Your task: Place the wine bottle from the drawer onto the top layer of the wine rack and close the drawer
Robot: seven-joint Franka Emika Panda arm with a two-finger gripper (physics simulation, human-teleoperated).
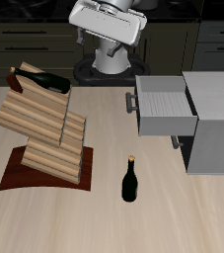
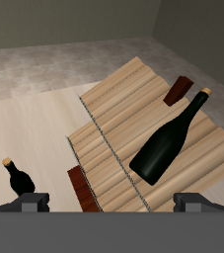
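The wine bottle (image 2: 173, 139) lies free on the top layer (image 2: 197, 148) of the wine rack (image 1: 46, 128), while the hand (image 2: 112, 203) is clear of it with its fingers spread apart and holding nothing. The drawer (image 1: 164, 106) gapes open, so the likely slip from here is a bump to the rack that rolls the bottle down the slats, or a push that glances off the bar handle (image 1: 132, 103). No label or writing can be read on either bottle, including the second bottle (image 1: 130, 180) standing on the tabletop (image 1: 44, 222)
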